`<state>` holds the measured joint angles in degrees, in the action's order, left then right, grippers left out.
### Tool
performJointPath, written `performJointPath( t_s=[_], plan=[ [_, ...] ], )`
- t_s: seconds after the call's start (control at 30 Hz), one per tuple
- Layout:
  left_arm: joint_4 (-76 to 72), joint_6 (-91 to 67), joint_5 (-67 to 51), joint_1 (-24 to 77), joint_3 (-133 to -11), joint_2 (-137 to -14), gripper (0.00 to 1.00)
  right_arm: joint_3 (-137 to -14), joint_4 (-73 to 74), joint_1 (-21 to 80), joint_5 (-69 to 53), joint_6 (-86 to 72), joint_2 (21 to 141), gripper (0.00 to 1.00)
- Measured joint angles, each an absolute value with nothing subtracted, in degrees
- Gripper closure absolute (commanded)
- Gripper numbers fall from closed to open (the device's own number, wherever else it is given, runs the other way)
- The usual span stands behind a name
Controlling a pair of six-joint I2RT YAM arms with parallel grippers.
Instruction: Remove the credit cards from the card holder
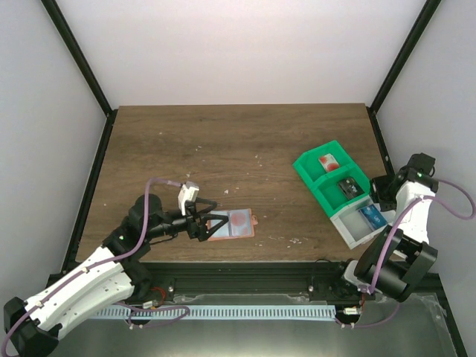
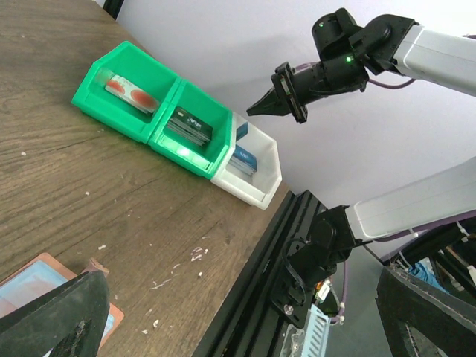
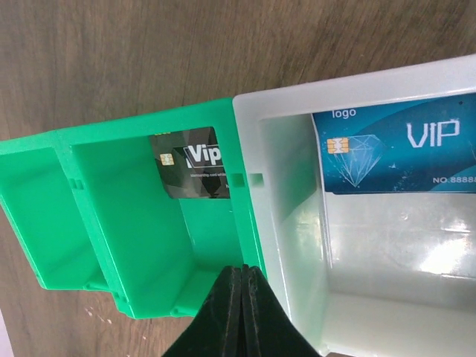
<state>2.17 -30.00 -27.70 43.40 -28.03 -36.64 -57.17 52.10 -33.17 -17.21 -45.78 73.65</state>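
Dark wood-grain tabletop with pale specks fills your workspace, boxed in by white walls.

Start with the writing. In the right wrist view the dark card reads "Vip" in white beside a gold chip, with fine print below that is too small to read. The blue card carries "logo", a gold chip, a diamond drawing, "VIP", and "NO. 8888" cut off at the edge. Both read upright there, their long sides running across that view. The red-and-white card shows red blotches and no legible text.

Each card sits in its own compartment near the table's right edge. The red-and-white one is in the far cell of the green tray, the dark one is in the next cell, and the blue one is in the white bin touching the tray's near end.

Your card holder lies opened flat near the front edge, well apart from the tray. Its light blue lining faces up inside a tan-pink border, and its long axis runs roughly left to right, with the right end slightly farther from you.

Your left gripper is spread wide at the holder's left end and grips nothing. One finger hangs over the holder's corner, well above it and not touching. Your right gripper is pinched fully closed and empty, above the wall between the green tray and the white bin.
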Motion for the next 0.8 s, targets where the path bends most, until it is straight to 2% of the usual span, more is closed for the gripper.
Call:
performJointPath(
  t_s=[0.43, 0.8],
  plan=[
    [2.13, -30.04, -27.73, 43.44, -27.94, -36.69, 0.00, -54.15, 49.67, -33.17, -15.86, -45.63, 75.70, 1.00],
    [2.13, -30.04, -27.73, 43.44, -27.92, -37.36, 0.00, -54.35, 51.20, -33.17, -7.81, -42.28, 78.50, 1.00]
  ],
)
